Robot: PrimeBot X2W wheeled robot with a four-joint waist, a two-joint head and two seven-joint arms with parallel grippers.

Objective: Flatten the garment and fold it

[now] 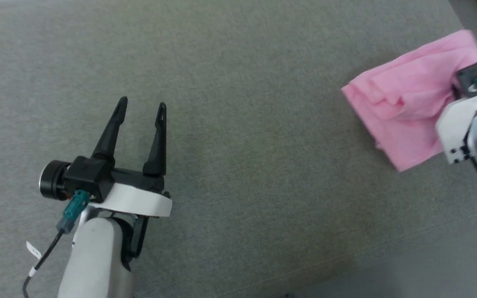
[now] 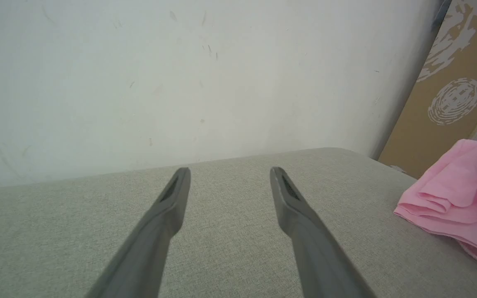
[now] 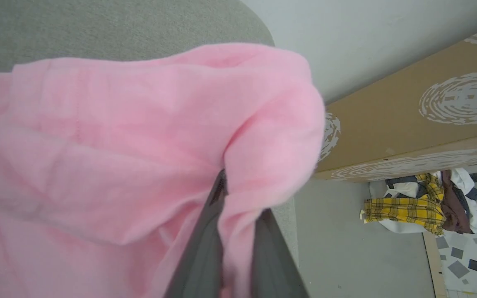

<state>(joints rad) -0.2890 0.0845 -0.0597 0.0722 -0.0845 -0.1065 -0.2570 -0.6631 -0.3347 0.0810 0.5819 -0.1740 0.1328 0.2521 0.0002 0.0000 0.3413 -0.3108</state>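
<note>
Head view: one pink garment (image 1: 400,103) lies bunched at the grey cushion's (image 1: 238,165) right edge. Its long axis seems to slant across that corner, and the right arm (image 1: 466,120) covers one end. One left gripper (image 1: 142,105) hovers over the cushion's left part, fingers spread, empty.

Left wrist view: one cardboard panel (image 2: 449,103) stands beyond the cushion's corner.

Right wrist view: the right gripper (image 3: 240,198) is pinched on a garment fold.
</note>
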